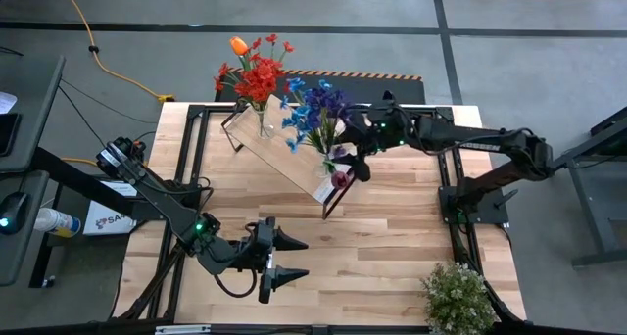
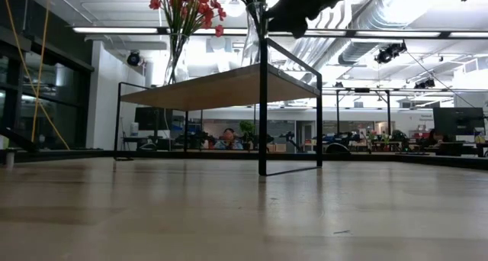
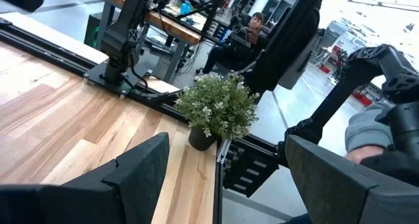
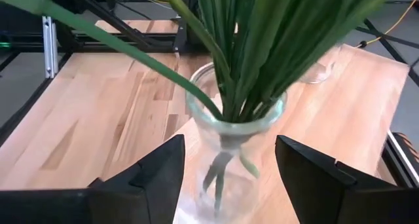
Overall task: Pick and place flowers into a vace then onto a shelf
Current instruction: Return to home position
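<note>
Desk (image 1: 392, 247): wood, carries shelf (image 1: 282, 164). Shelf: holds two glass vases (image 2: 177, 61), probably fragile, slippery, top-heavy; grip mid-body. Red flowers (image 1: 257, 78), blue flowers (image 1: 315, 108): in those vases, light, stems likely bendy. Right jaws: released, flanking the blue-flower vase (image 4: 232, 152). Left jaws: released, over desk's near side.

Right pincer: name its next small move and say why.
Probably draw the right pincer straight back with fingers open: they flank the glass vase of blue flowers already standing on the shelf, so a sideways move might tip it. The left pincer waits open near the table's front.
</note>
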### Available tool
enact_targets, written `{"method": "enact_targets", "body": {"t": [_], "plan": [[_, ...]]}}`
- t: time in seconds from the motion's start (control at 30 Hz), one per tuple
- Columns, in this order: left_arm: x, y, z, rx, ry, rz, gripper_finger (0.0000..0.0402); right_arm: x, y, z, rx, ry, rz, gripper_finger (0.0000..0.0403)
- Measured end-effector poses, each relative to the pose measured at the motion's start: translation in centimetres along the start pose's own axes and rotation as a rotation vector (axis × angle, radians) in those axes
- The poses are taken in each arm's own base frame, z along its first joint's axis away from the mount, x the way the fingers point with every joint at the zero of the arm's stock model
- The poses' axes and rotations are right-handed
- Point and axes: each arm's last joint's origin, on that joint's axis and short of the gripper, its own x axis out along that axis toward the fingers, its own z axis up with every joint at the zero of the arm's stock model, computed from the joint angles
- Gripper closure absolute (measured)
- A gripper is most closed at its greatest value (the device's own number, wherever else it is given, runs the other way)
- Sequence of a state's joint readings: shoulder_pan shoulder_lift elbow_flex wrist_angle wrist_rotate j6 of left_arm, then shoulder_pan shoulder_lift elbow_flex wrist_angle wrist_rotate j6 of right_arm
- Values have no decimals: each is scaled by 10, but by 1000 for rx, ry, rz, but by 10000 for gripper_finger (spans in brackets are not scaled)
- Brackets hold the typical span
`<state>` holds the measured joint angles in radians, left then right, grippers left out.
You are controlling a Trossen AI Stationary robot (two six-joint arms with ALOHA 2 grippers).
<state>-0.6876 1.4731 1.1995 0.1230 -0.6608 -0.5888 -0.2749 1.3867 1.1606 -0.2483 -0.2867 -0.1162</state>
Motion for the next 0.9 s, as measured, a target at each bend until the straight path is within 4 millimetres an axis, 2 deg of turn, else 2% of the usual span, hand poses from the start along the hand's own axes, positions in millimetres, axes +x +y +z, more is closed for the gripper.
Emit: {"method": "enact_targets", "body": {"t": [0.47,0.73,0.9], "plan": [[-3,4,-3,45,48,30,64,-45,13,0,53,69,10,174],[-16,5,9,54,89,-25,64,-95,28,-2,111,92,9,184],[-29,9,20,66,137,-65,64,-131,39,-4,138,61,5,206]]}}
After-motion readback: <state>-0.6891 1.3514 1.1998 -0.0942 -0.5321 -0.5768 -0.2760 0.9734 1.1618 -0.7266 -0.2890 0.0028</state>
